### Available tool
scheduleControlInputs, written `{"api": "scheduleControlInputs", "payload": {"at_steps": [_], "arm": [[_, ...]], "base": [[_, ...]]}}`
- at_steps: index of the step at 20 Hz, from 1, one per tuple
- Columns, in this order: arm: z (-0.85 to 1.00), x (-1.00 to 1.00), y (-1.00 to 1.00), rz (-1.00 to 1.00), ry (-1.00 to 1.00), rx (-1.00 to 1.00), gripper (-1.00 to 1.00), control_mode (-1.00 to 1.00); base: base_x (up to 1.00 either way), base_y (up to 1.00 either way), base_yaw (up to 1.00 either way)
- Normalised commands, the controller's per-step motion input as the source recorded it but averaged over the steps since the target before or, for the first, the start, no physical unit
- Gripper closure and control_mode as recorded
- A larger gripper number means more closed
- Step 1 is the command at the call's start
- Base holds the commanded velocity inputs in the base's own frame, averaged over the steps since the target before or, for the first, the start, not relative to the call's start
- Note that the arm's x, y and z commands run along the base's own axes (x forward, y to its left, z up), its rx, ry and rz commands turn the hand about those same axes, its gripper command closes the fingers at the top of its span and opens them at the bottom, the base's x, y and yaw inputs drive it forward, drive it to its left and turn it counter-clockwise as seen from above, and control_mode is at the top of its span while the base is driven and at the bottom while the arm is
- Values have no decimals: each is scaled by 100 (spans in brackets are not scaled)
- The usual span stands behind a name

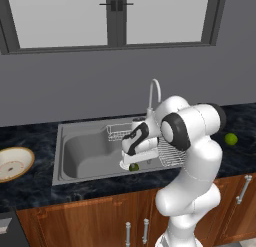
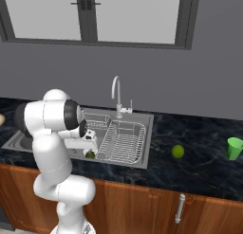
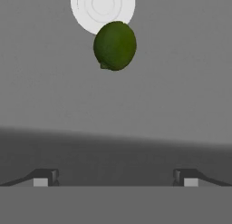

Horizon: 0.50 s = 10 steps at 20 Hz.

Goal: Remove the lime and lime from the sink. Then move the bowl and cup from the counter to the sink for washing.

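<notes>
The darker lime (image 3: 114,45) lies on the sink (image 1: 80,150) floor, just in front of the white drain (image 3: 103,5). My gripper (image 3: 115,178) hangs open above and short of it, with both fingertips (image 3: 45,177) spread wide and nothing between them. In the base views the hand (image 1: 131,158) is low inside the basin, with that lime (image 1: 134,167) (image 2: 89,155) just beneath it. The brighter lime (image 1: 230,139) (image 2: 177,151) rests on the black counter (image 2: 204,171) right of the sink. The tan-rimmed bowl (image 1: 12,163) sits on the counter at the far left. The green cup (image 2: 234,148) stands upright at the far right.
A curved chrome faucet (image 1: 154,93) rises behind the basin. A wire rack (image 2: 123,144) fills the sink's right part, and a smaller basket (image 1: 119,132) hangs at the back. Brown cabinets with handles (image 2: 179,208) run below the counter edge.
</notes>
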Motion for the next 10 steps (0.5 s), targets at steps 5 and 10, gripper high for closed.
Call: {"api": "scheduleControlInputs", "payload": {"at_steps": [5,10], "arm": [[-18,9,0,0,0,0,-100,-100],[-17,8,0,0,0,0,-100,-100]], "base": [[0,0,0],[0,0,0]]}}
